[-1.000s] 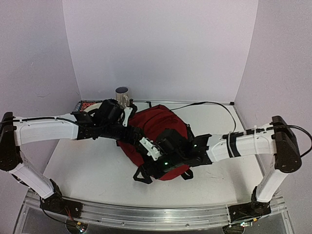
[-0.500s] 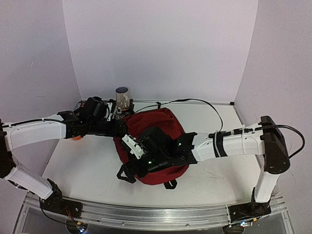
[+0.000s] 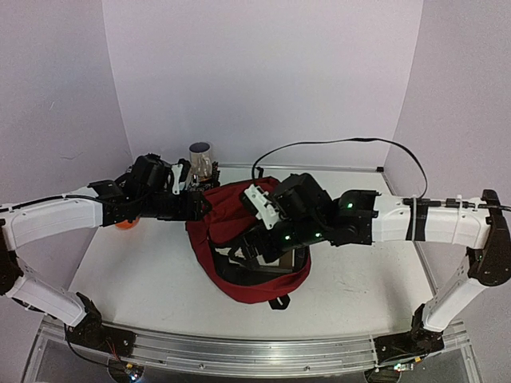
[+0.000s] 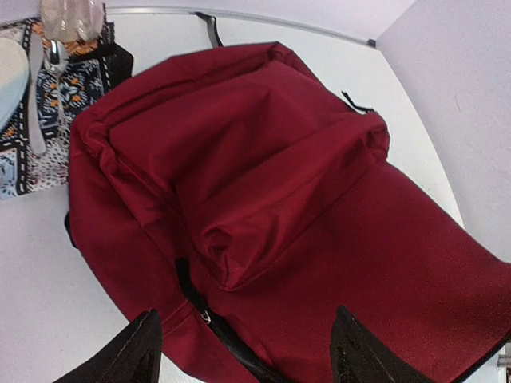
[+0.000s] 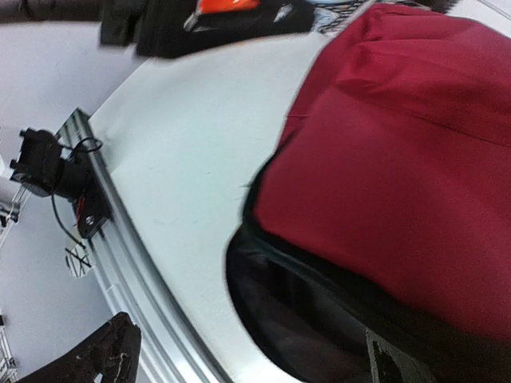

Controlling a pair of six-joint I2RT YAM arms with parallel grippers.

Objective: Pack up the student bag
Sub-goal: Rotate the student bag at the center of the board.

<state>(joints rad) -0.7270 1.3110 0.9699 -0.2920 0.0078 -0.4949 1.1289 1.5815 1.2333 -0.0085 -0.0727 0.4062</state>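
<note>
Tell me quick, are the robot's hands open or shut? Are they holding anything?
Left gripper: open, holding nothing, over the student bag.
Right gripper: wide open, holding nothing, by the bag's opening.

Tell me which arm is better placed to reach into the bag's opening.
Right, probably: the right gripper hangs open directly over the student bag and its dark opening, while the left gripper sits over the front pocket.

Student bag (image 4: 295, 199) fills view; end effector (image 4: 247, 319) fingers apart.
</note>
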